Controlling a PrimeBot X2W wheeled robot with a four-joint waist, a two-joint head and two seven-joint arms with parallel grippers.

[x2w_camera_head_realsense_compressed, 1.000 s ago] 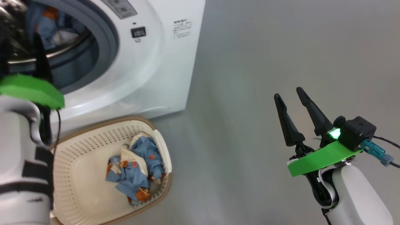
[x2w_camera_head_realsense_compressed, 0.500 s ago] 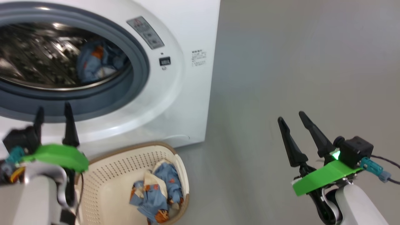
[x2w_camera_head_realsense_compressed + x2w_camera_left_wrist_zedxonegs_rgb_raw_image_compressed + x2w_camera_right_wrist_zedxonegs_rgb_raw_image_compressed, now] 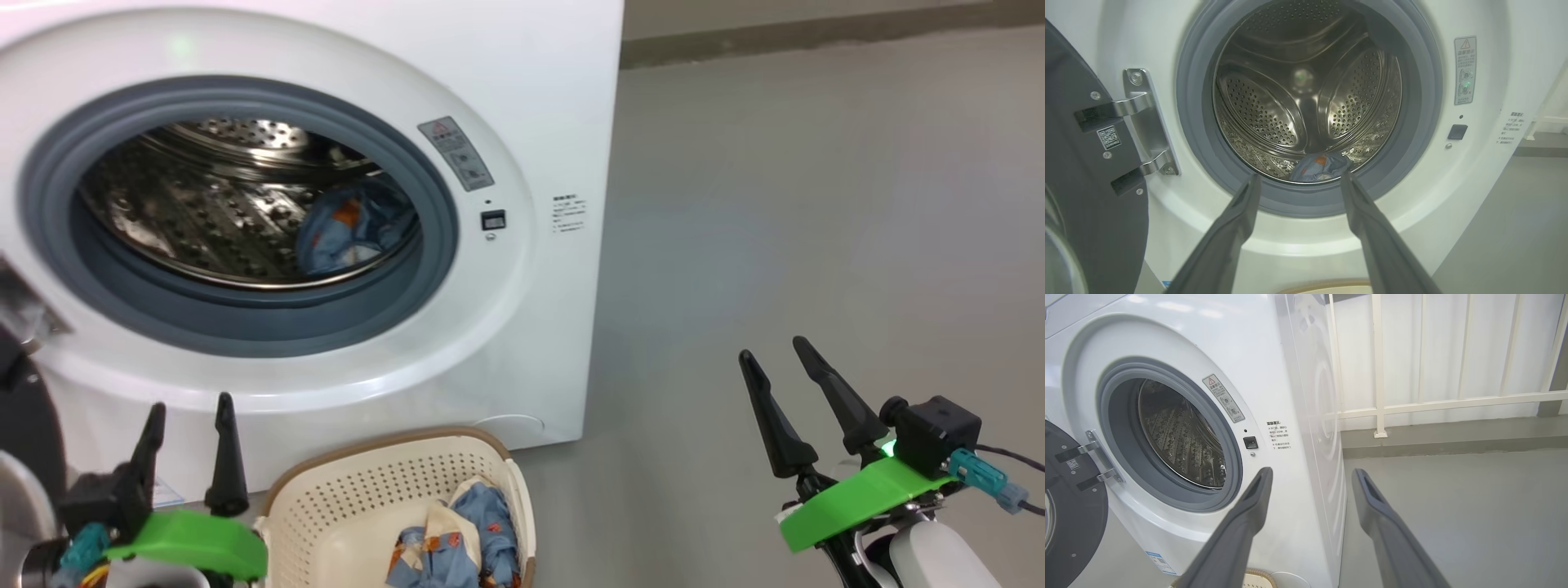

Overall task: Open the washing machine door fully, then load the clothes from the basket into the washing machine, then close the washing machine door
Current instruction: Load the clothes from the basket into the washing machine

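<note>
The left gripper at lower left and right gripper at lower right both gape empty; clothes lie in the basket, bottom centre.

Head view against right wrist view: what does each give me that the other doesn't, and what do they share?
Head view: the clothes lying in the basket, one garment in the drum, and the left gripper, jaws open. Right wrist view: the white railing behind, and the side panel of the washing machine. Both: the washing machine's front with its door swung open, and the right gripper, jaws open.
</note>
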